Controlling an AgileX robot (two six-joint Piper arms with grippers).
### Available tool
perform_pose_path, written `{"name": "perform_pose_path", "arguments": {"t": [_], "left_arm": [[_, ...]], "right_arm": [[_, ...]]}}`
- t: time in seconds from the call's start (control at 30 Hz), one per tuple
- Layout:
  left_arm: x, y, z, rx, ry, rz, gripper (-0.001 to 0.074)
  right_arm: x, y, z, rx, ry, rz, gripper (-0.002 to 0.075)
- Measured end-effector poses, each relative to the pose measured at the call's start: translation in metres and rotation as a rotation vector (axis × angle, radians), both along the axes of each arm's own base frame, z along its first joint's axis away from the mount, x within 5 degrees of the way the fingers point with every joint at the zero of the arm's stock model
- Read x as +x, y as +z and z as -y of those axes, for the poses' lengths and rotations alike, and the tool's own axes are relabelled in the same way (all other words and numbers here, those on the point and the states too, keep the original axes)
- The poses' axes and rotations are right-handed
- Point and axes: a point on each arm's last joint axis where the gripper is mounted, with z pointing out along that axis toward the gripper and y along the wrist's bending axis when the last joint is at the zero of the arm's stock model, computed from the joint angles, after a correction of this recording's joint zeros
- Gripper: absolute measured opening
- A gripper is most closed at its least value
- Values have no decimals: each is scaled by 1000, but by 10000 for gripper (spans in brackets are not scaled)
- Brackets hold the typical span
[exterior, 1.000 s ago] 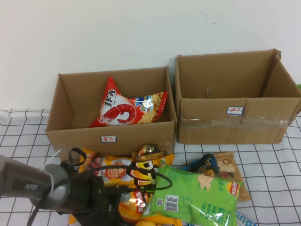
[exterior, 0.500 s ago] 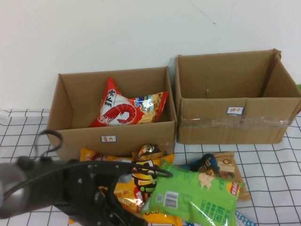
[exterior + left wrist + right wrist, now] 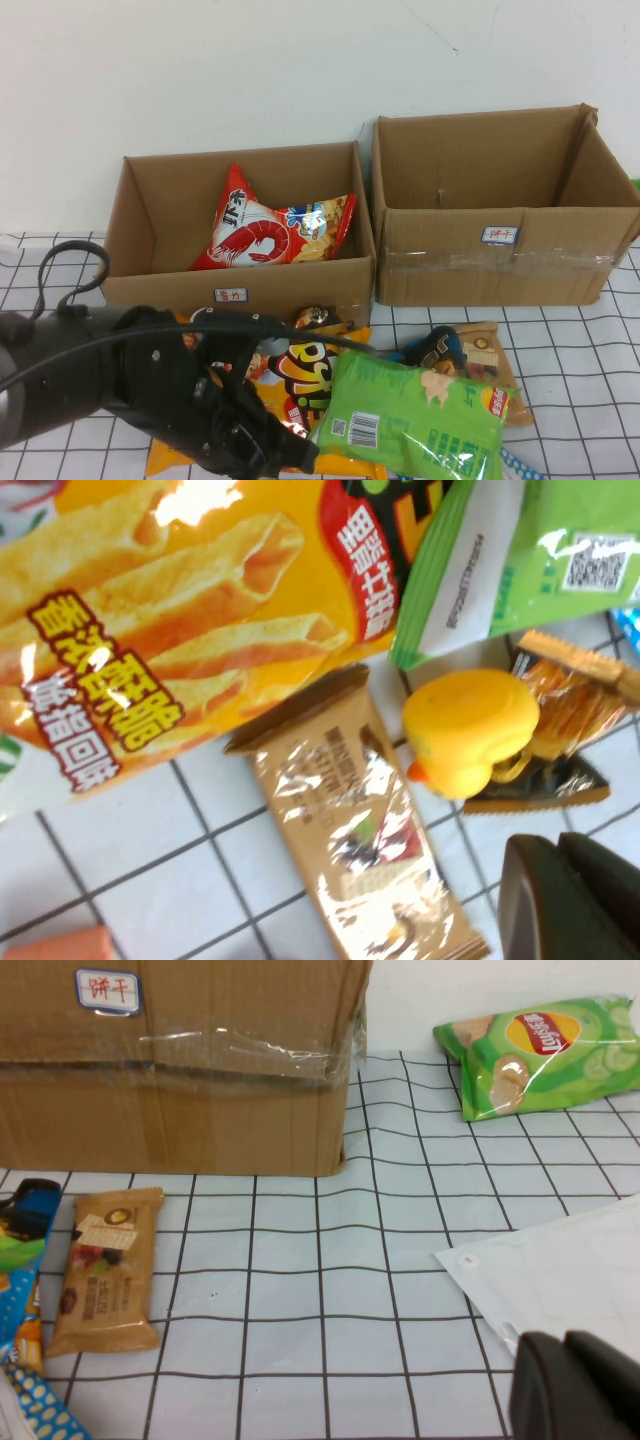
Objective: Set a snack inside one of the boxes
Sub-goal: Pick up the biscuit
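Hovering low over the snack pile, left gripper (image 3: 255,445) sits above the yellow chip bag (image 3: 300,385), finger state unreadable, so centre on one bag before closing, then lift toward the left box (image 3: 235,290); right gripper (image 3: 575,1385) idles apart, unreadable too.

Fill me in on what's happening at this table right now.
The left arm is bent low over the snack pile in front of the left box, its left gripper just above a brown wafer pack and an orange chip bag, holding nothing visible. A red shrimp-chip bag already sits in that box; the right box shows nothing inside. The right gripper waits well above the checked cloth, off to the side.
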Motion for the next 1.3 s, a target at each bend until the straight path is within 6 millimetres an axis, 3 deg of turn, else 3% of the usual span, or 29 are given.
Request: {"name": "perform_pose_path", "arguments": {"t": [0.17, 0.43, 0.57, 0.73, 0.83, 0.97, 1.3], "left_arm": [[-1, -5, -2, 48, -47, -31, 0], [-4, -39, 0, 125, -127, -183, 34], [-5, -56, 2, 144, -131, -265, 197], [-3, -74, 5, 142, -92, -311, 535], [1, -84, 9, 121, -35, -305, 649], [5, -96, 12, 106, 25, -310, 672], [5, -115, 12, 138, 32, -351, 617]], "right_arm": [[0, 0, 0, 0, 0, 0, -1], [0, 0, 0, 0, 0, 0, -1], [0, 0, 0, 0, 0, 0, -1], [0, 0, 0, 0, 0, 0, -1], [0, 0, 0, 0, 0, 0, -1], [0, 0, 0, 0, 0, 0, -1], [0, 0, 0, 0, 0, 0, -1]]}}
